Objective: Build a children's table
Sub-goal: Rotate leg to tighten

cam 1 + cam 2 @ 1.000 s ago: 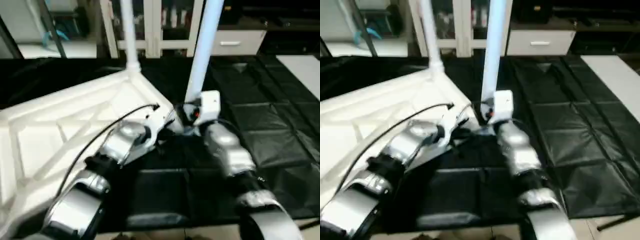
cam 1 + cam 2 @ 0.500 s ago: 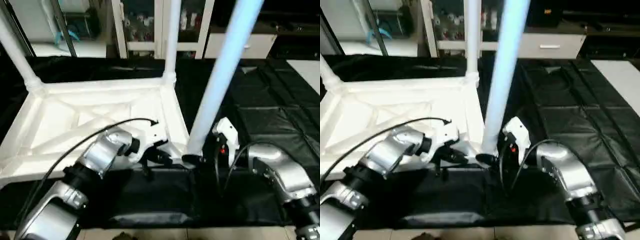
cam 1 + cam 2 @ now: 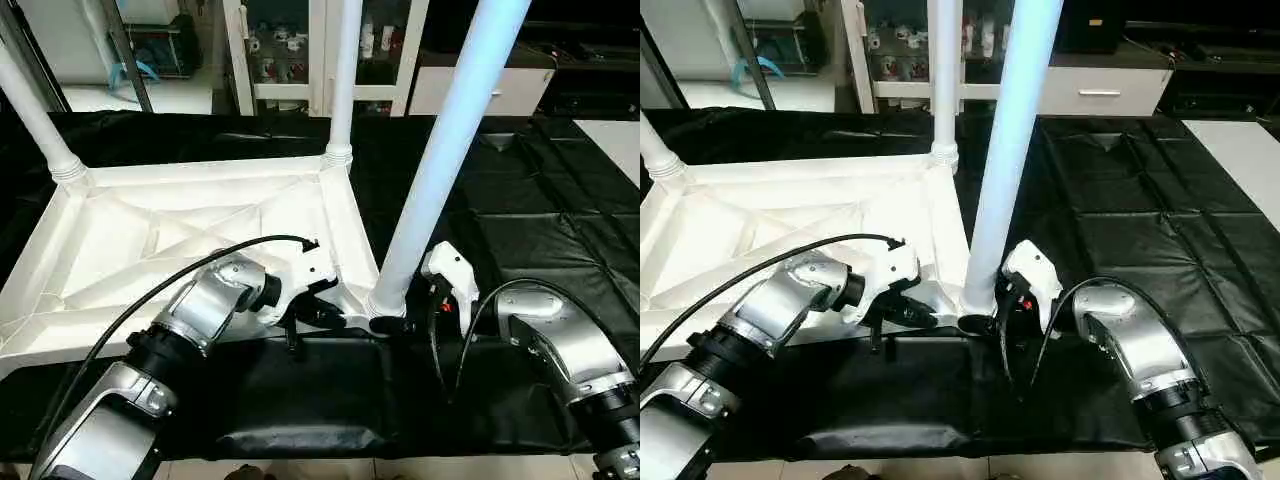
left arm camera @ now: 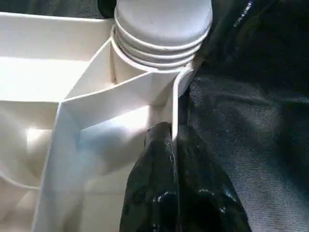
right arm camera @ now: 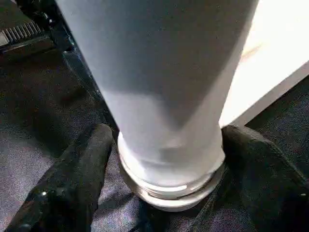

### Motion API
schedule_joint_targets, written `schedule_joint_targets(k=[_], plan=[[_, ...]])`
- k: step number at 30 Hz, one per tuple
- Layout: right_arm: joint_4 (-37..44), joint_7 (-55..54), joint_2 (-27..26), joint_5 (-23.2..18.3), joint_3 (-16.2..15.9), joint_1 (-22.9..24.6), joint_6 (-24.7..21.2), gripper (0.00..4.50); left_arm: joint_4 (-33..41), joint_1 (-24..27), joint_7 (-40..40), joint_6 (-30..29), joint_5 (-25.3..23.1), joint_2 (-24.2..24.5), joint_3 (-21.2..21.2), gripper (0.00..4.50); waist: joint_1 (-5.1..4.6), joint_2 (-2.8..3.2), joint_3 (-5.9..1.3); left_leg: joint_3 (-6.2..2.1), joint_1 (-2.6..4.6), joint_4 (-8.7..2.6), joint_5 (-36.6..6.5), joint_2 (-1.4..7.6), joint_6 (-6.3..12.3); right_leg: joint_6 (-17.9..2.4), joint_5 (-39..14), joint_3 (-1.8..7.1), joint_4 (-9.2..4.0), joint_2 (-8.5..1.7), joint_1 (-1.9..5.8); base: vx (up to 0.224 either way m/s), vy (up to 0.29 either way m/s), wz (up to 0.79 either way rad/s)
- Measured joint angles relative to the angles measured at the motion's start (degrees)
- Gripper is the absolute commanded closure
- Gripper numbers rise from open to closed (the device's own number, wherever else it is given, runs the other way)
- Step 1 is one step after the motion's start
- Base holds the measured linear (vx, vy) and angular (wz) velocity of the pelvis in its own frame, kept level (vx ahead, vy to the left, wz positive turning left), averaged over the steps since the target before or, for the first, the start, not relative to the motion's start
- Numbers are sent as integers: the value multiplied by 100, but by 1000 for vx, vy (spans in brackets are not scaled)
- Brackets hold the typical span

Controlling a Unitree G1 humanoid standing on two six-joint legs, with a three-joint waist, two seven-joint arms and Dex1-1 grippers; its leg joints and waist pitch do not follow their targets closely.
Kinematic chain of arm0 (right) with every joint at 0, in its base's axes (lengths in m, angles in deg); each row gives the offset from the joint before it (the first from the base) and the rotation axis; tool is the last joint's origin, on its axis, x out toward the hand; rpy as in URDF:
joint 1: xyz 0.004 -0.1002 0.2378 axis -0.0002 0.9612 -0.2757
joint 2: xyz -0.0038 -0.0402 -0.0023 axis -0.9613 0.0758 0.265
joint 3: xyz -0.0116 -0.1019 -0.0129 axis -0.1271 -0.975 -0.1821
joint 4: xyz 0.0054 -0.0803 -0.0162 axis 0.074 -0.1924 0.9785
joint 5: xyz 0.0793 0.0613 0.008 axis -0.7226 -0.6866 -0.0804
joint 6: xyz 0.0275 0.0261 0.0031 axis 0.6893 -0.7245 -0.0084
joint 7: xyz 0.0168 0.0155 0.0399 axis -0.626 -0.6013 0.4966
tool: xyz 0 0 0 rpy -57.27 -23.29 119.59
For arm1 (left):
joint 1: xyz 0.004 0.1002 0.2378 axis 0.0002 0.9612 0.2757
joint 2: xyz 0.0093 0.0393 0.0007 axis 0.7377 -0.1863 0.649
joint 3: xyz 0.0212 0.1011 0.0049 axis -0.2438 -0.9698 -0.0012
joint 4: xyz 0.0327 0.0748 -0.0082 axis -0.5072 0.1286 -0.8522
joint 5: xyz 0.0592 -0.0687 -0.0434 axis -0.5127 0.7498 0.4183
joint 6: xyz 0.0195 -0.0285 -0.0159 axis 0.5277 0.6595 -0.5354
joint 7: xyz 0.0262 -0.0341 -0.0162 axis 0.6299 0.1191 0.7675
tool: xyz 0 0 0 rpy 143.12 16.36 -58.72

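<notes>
The children's table top (image 3: 190, 235) lies upside down on the black cover, its ribbed X-braced underside facing up. Two white legs (image 3: 340, 80) stand in its far corner sockets. A third leg (image 3: 440, 160) rises from the near right corner socket (image 3: 385, 300). My left gripper (image 3: 318, 312) is shut on the thin rim wall (image 4: 175, 104) of the top, right beside that socket. My right gripper (image 5: 166, 145) straddles the base of the near leg (image 5: 164, 72). One black finger (image 5: 82, 164) presses each side of its ribbed collar.
The black-covered work table (image 3: 540, 220) stretches to the right and behind. Its front edge runs just below my forearms. A cabinet with glass doors (image 3: 290, 50) and a white drawer unit (image 3: 1100, 90) stand behind the table. A black cable (image 3: 180, 275) loops over my left forearm.
The camera swung, so the whole picture shifted. My right gripper drew in around the base of the near leg and its fingers closed toward the collar. The left grip on the rim is unchanged.
</notes>
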Motion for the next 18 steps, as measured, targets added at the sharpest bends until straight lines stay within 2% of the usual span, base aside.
schedule_joint_targets(k=[9,18], plan=[[-56,21,-38,9,22,0,75,172,16,1,2,-16,0,7,-1,450,-11,0,0,0,0,0,0,0,0,0,0,0,0,0,0,0,0,0],[-98,18,-141,10,101,29,86,178,18,1,16,-23,0,28,-1,450,-30,1,-1,-1,1,0,0,0,0,0,0,-1,2,0,0,0,0,0]])
